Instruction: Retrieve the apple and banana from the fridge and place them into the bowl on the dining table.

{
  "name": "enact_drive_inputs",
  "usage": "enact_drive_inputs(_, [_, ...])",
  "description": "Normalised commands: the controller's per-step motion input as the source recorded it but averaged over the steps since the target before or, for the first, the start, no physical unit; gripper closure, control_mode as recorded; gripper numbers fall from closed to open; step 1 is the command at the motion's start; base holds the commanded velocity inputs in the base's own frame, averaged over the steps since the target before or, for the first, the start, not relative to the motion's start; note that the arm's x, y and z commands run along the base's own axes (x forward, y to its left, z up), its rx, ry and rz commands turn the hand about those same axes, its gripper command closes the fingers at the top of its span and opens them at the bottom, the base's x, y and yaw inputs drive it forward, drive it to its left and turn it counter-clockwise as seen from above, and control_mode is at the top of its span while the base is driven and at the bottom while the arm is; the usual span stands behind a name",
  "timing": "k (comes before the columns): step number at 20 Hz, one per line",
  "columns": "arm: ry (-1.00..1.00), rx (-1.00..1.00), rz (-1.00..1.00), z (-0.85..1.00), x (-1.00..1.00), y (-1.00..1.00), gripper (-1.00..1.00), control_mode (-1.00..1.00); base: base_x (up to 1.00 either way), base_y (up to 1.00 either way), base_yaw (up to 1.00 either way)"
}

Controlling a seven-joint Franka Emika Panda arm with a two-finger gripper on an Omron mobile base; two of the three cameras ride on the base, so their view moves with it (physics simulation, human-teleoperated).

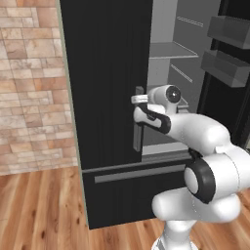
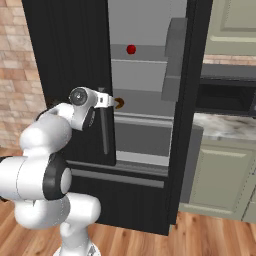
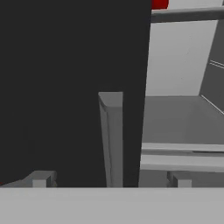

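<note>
The black fridge [image 1: 102,73] has its left door closed and its right door [image 2: 190,100] swung open, showing pale grey shelves. The apple [image 2: 131,49] sits on an upper shelf, and its red edge [image 3: 159,3] shows at the top of the hand view. On the shelf below lies the banana [image 2: 119,103], partly hidden behind my hand. My gripper [image 1: 138,100] [image 2: 106,100] [image 3: 109,180] is open at the top of the left door's grey handle [image 3: 111,140], which stands between its spread fingertips. The bowl and the dining table are out of view.
A brick wall [image 1: 29,88] stands left of the fridge. To the right is the wall counter [image 2: 225,125] with sage cabinets [image 2: 220,170] and a black appliance [image 2: 225,95] above. The open door's bins [image 1: 227,58] jut out at the right. The floor [image 1: 39,210] is wood.
</note>
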Motion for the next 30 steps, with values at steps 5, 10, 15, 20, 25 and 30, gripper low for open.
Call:
enact_drive_inputs(5, [0.00,0.00,0.00,-0.11,0.54,0.00,-1.00,-1.00,0.00,0.00,0.00])
enact_drive_inputs(10, [0.01,0.00,0.00,-0.06,0.60,0.02,-1.00,-1.00,0.00,0.00,0.00])
enact_drive_inputs(15, [0.03,0.00,0.00,-0.14,0.70,0.02,-1.00,-1.00,0.00,0.00,0.00])
enact_drive_inputs(20, [0.04,0.00,0.00,-0.29,0.65,0.01,-1.00,-1.00,0.00,0.00,0.00])
enact_drive_inputs(25, [0.01,0.00,0.00,-0.30,0.59,0.00,-1.00,-1.00,0.00,0.00,0.00])
enact_drive_inputs(30, [0.11,0.00,0.00,0.00,0.42,0.03,1.00,-1.00,0.00,0.00,0.00])
